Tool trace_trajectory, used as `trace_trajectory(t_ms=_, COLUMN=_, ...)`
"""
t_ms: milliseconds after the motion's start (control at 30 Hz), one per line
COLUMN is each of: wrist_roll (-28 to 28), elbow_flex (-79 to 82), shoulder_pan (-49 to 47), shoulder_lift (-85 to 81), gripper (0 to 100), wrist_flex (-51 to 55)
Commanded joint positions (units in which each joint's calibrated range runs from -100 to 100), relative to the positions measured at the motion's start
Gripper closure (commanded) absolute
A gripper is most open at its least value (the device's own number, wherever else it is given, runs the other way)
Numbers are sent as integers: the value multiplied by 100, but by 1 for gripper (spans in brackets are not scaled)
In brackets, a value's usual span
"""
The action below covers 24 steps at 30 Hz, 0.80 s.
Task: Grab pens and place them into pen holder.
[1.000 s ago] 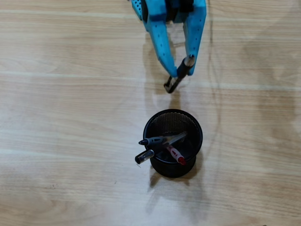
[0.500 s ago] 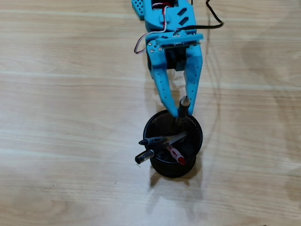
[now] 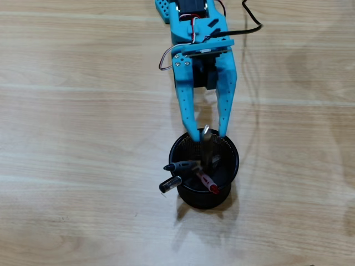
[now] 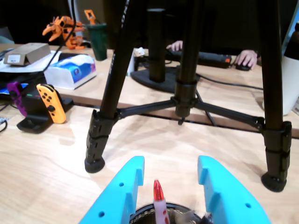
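Note:
The black mesh pen holder (image 3: 230,166) stands on the wooden table, seen from above in the overhead view. Three pens lean in it: a dark grey pen (image 3: 180,165), a black one (image 3: 170,184) poking out to the left, and a red and clear pen (image 3: 208,183). A fourth dark pen (image 3: 206,145) shows blurred at the holder's far rim, free of the fingers. My blue gripper (image 3: 211,134) hangs open over that rim. In the wrist view the gripper (image 4: 170,162) is spread wide, with the red pen tip (image 4: 158,191) and the holder rim (image 4: 145,213) below it.
A black tripod stands ahead in the wrist view, with feet at left (image 4: 94,163) and right (image 4: 274,181). Behind it are a tissue box (image 4: 70,70), an orange controller (image 4: 50,102) and a black cable (image 4: 224,84). The arm's cable (image 3: 252,22) trails at the overhead view's top.
The gripper carried the dark pen from the table down to the holder's rim, then opened. The pen has left the fingers and now stands inside the holder.

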Motion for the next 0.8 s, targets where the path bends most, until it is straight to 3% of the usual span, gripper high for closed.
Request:
trace_trajectory(t_ms=0, wrist_roll=15, elbow_flex=4, shoulder_pan=15, shoulder_lift=-115, gripper=85, wrist_flex=-53)
trace_trajectory(t_ms=133, wrist_roll=119, elbow_flex=58, shoulder_pan=15, shoulder_lift=-157, gripper=87, wrist_flex=-53)
trace_trajectory(t_ms=267, wrist_roll=491, elbow_flex=420, shoulder_pan=70, shoulder_lift=-658, gripper=99, wrist_flex=-53)
trace_trajectory(t_ms=533, wrist_roll=1418, elbow_flex=2230, shoulder_pan=500, shoulder_lift=-2552, gripper=98, wrist_flex=-43)
trace_trajectory(t_ms=767, wrist_roll=2360, elbow_flex=4954, shoulder_pan=884, shoulder_lift=-5083, gripper=98, wrist_flex=-43)
